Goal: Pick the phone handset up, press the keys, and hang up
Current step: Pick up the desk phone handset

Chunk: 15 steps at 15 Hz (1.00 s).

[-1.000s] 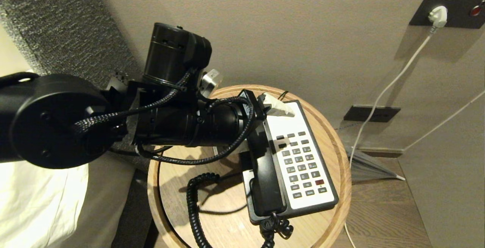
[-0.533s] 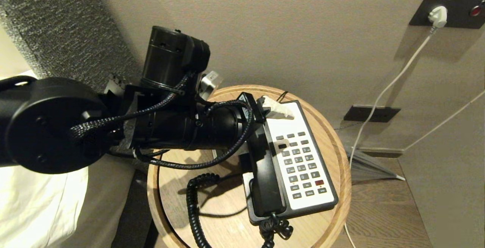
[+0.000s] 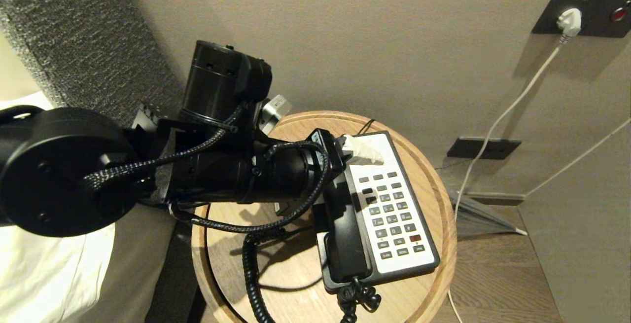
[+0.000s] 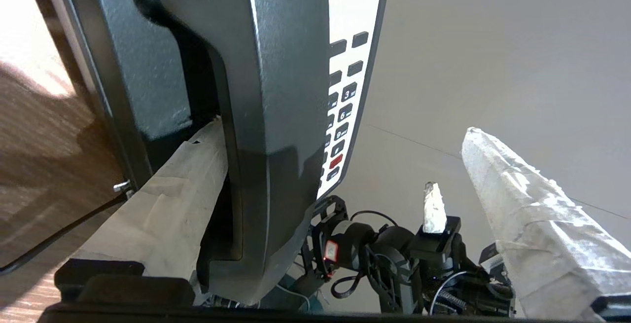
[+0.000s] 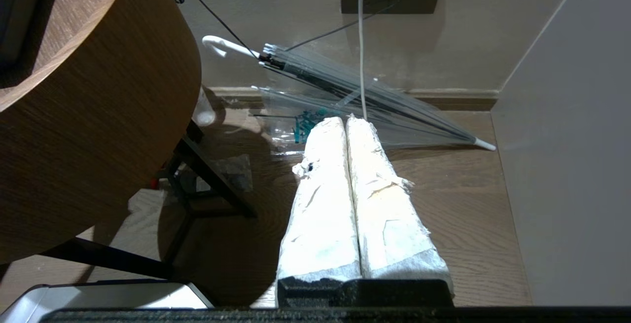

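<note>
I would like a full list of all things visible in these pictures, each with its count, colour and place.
phone handset: one, black, in its cradle on the phone base
keys: many, dark grey, one red, on white faceplate
coiled cord: one, black, on the table
round table: one, light wood, beside the wall
plug: one, white, in dark wall socket
umbrella: one, transparent, on the floor
left gripper: one, taped fingers, open, either side of the handset's far end
right gripper: one, taped fingers, shut, low beside the table
</note>
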Tool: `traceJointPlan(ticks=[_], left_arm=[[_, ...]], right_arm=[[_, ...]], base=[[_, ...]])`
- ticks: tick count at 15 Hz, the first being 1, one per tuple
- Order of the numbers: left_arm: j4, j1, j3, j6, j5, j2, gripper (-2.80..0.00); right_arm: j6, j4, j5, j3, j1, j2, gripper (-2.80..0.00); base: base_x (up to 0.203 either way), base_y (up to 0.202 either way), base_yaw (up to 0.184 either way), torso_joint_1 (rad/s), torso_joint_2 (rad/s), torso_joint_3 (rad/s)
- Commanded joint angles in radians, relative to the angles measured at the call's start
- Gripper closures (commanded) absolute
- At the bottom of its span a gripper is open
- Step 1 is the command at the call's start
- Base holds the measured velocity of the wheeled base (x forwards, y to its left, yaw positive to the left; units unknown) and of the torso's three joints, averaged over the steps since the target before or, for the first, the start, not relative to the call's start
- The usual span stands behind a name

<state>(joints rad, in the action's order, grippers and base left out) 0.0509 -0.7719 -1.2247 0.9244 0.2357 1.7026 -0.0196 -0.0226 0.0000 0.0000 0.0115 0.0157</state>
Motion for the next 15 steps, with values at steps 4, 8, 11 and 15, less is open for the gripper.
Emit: traceJointPlan(ticks=[4, 8, 11, 15], left_arm=[[-0.041, 0.000, 0.029, 0.005, -0.001, 0.017, 0.00], [-0.055, 0.000, 0.033, 0.005, 0.004, 0.017, 0.00], [-0.055, 0.000, 0.036, 0.010, 0.004, 0.011, 0.00], [-0.054, 0.000, 0.052, 0.013, 0.002, -0.019, 0.00]], right_arm=[[0.000, 0.000, 0.000, 0.008, -0.001, 0.000, 0.00], [0.000, 0.000, 0.000, 0.008, 0.001, 0.000, 0.00], [0.000, 0.000, 0.000, 0.008, 0.001, 0.000, 0.00], [0.000, 0.000, 0.000, 0.008, 0.001, 0.000, 0.00]], base=[[0.000, 0.000, 0.000, 0.000, 0.00, 0.000], [0.000, 0.000, 0.000, 0.000, 0.00, 0.000], [0.000, 0.000, 0.000, 0.000, 0.00, 0.000], [0.000, 0.000, 0.000, 0.000, 0.00, 0.000]])
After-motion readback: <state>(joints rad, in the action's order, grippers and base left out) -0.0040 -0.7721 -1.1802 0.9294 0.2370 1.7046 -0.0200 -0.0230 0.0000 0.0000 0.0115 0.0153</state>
